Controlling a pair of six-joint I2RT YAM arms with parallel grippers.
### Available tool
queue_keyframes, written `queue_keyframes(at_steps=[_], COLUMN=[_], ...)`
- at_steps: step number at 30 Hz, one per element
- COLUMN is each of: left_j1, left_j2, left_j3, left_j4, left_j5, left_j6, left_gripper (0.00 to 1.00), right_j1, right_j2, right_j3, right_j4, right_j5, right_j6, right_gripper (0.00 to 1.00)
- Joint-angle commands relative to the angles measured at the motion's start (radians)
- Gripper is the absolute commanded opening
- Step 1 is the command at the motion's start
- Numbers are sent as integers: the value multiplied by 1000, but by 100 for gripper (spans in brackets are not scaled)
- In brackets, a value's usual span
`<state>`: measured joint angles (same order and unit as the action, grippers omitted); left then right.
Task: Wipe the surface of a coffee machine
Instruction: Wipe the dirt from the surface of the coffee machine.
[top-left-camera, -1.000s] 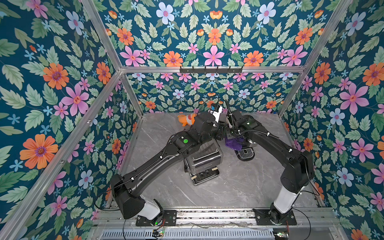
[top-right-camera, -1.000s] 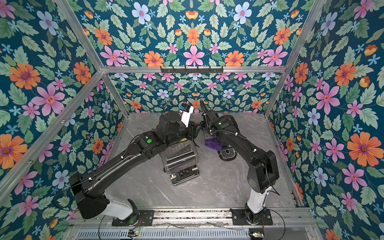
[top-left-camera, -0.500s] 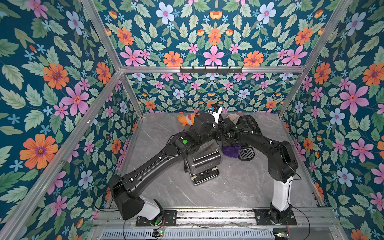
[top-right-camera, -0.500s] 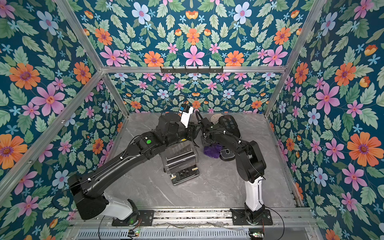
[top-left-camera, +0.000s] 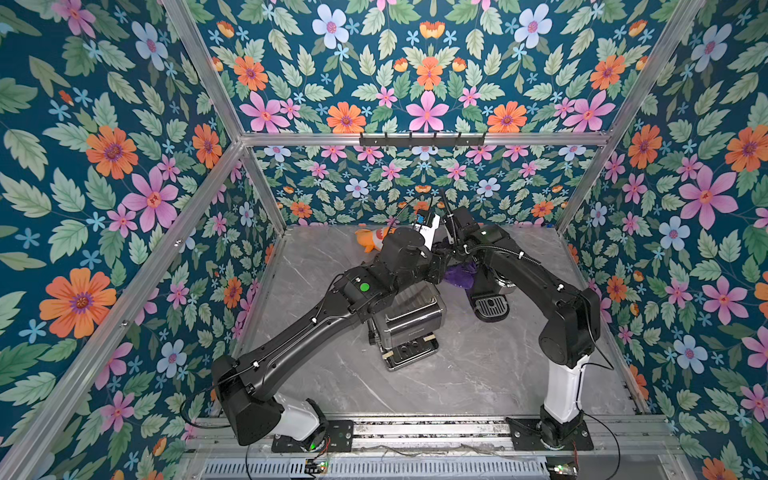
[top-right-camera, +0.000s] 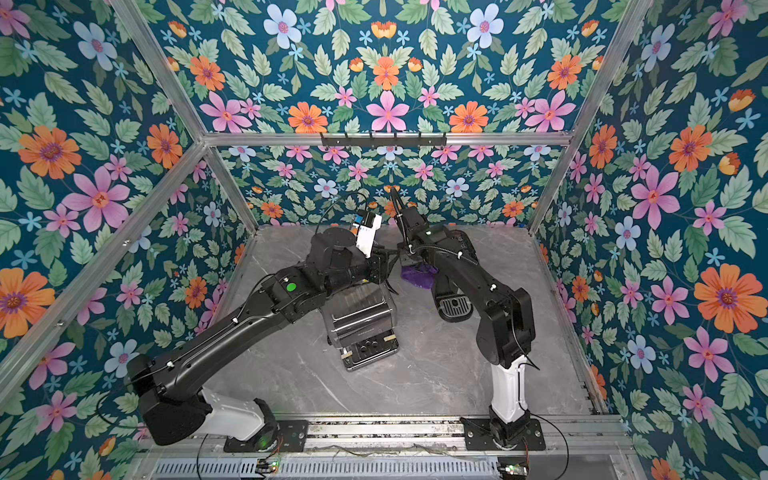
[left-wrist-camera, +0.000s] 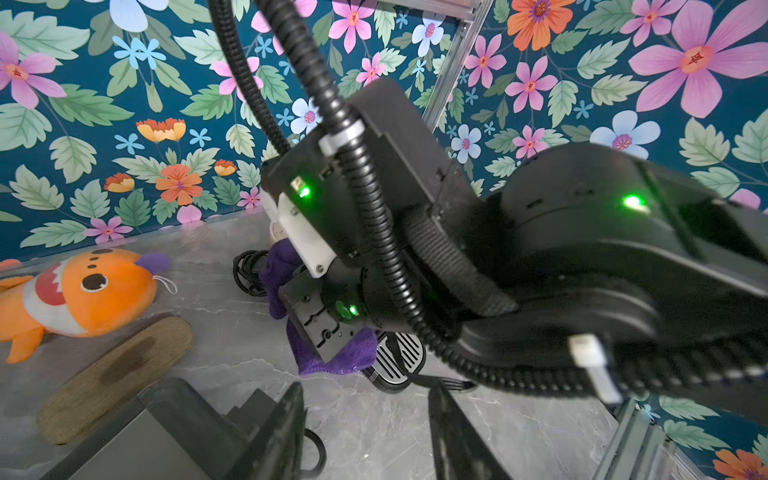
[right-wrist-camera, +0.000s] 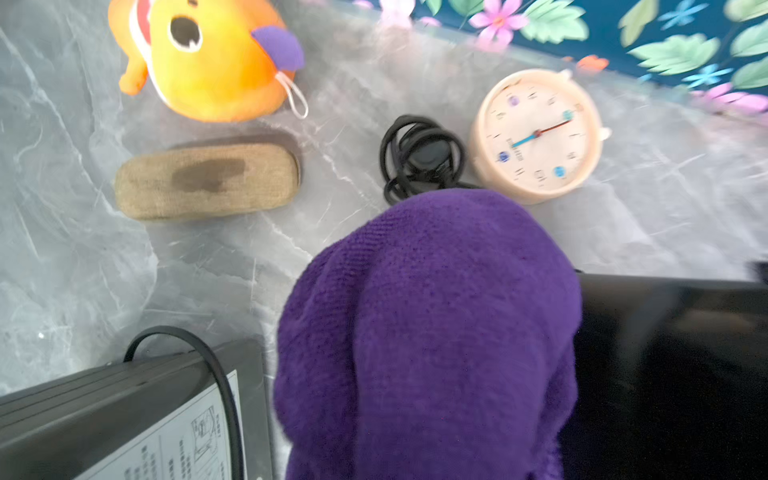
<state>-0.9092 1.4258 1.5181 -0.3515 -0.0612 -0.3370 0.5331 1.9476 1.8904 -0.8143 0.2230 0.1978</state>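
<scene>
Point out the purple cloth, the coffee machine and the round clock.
purple cloth (right-wrist-camera: 428, 332): right wrist view, on the middle of its bunched front.
coffee machine (top-left-camera: 491, 307): in a top view, on its drip-tray grille.
round clock (right-wrist-camera: 538, 135): right wrist view, at the centre of its face.

My grey marble-look table (top-left-camera: 457, 374) | far edge: orange plush fish (right-wrist-camera: 208, 58), tan woven oblong case (right-wrist-camera: 208, 180) just beside it, coiled black cable (right-wrist-camera: 419, 153) just beside round cream clock (right-wrist-camera: 538, 135) | middle: boxy grey metal appliance (top-left-camera: 409, 328) | to its right: black coffee machine (top-left-camera: 492, 305), slotted drip tray toward me
</scene>
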Motion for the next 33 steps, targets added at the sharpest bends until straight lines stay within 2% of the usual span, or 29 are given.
queue_keyframes(at_steps=[1, 7, 10, 20, 26, 29, 33], left_j1=[3, 3, 3, 3, 3, 3, 3], left_j2=[-8, -2, -1, -31, -36, -29, -16], left_j3=[-5, -12, -7, -30, -32, -29, -24], left_j4=[24, 32, 26, 32, 32, 33, 37], left_j5=[-16, -6, -1, -8, 2, 13, 33], left_j6=[0, -7, -9, -23, -31, -33, -36], left_gripper=[49, 49, 49, 49, 49, 49, 49], right_j1=[1, 4, 11, 32, 31, 30, 8], right_j2=[2, 16, 26, -3, -125, -231, -436], right_j3=[-28, -148, -157, 155, 167, 84, -112], right_j4=[-39, -4, -4, -176, -225, -219, -163], right_j5=[45, -1, -9, 16, 29, 34, 25], right_j6=[-16, 36, 39, -12, 18, 54, 113], right_gripper=[0, 0, 0, 0, 0, 0, 0])
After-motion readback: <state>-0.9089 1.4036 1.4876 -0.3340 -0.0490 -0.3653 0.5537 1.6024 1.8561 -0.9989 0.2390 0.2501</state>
